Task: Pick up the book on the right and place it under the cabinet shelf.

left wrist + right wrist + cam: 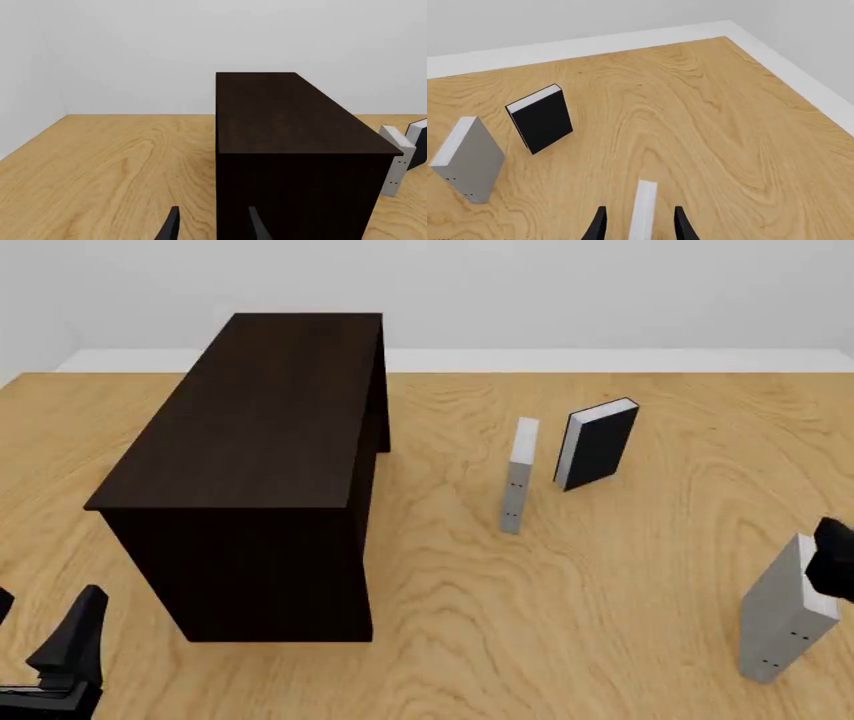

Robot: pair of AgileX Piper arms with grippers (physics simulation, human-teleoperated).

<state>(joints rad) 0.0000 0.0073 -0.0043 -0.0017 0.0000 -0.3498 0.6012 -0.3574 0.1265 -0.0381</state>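
The book [781, 625] stands upright at the table's right, grey cover toward the camera, white page edges up. My right gripper [830, 565] hangs at its top edge. In the right wrist view its fingers [599, 225] straddle the book's white page edge [643, 210] with a gap on each side, so the right gripper [640, 227] is open. The cabinet shelf [254, 430], very dark and long, fills the left-centre. My left gripper [40, 630] sits open and empty near the front left corner, facing the cabinet's end [300, 195].
A slim grey-and-white book [518, 475] and a black-covered book [597, 443] stand upright between the cabinet and the right book. Both show in the right wrist view, grey [467, 160] and black [540, 125]. The wooden table [561, 620] ends at a white wall.
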